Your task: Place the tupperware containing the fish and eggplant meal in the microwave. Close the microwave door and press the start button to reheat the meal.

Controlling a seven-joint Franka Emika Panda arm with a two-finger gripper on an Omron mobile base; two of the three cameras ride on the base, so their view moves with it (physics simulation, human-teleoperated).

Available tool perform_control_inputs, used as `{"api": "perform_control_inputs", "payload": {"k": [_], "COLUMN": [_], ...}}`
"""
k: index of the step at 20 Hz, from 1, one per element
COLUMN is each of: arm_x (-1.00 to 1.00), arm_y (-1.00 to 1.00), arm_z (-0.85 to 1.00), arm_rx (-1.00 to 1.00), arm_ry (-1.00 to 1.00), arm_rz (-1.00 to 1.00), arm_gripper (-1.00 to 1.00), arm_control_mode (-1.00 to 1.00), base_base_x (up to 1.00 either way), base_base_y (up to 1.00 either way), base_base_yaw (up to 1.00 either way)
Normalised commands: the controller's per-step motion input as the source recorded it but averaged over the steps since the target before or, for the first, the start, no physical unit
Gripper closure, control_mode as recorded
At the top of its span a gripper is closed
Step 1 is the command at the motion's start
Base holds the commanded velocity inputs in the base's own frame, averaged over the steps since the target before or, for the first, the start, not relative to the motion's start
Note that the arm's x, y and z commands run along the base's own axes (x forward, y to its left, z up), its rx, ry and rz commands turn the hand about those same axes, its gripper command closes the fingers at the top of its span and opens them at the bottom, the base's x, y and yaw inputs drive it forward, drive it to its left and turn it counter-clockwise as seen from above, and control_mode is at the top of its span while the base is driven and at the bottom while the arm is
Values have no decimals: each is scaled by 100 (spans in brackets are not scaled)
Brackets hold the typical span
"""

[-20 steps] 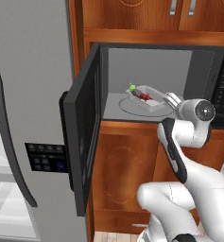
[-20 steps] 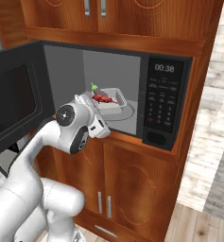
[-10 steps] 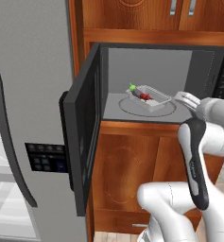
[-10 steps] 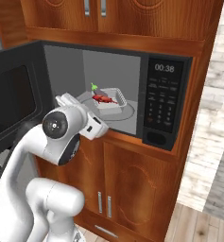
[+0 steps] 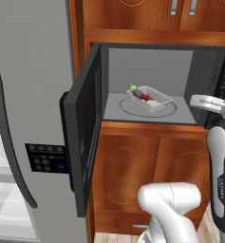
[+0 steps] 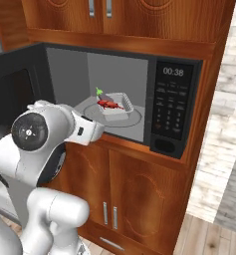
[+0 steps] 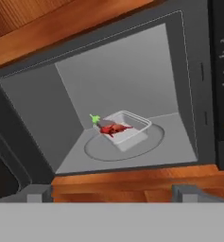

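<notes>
We see the tupperware [image 5: 151,98] on the turntable [image 5: 133,108] inside the microwave [image 6: 175,107], with the fish [image 7: 115,128] and eggplant [image 6: 100,94] in it; the door [image 5: 84,137] stands swung out to the left. Our gripper [image 7: 112,193] sits outside the cavity, jaws spread wide and empty.

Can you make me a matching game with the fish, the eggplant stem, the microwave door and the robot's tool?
Things:
1. fish
2. eggplant stem
3. microwave door
4. tool

Matches:
A. swung wide open
B. bright red
C. open, holding nothing, outside the microwave
D. bright green

Pairs: 1-B, 2-D, 3-A, 4-C. The fish and eggplant lie in the tupperware on the round plate inside.
</notes>
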Motion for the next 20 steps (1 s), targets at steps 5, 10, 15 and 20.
{"api": "perform_control_inputs", "payload": {"k": [5, 10, 15, 20], "arm_x": [-86, -25, -4, -8], "arm_y": [35, 38, 32, 39], "arm_z": [-13, 38, 28, -24], "arm_rx": [-19, -18, -20, -31], "arm_ry": [-1, 21, 13, -1], "arm_rz": [8, 2, 3, 1], "arm_gripper": [-100, -100, -100, -100], "arm_control_mode": [-100, -100, -100, -100], "base_base_x": [0, 0, 0, 0], "base_base_y": [0, 0, 0, 0], "base_base_yaw": [0, 0, 0, 0]}}
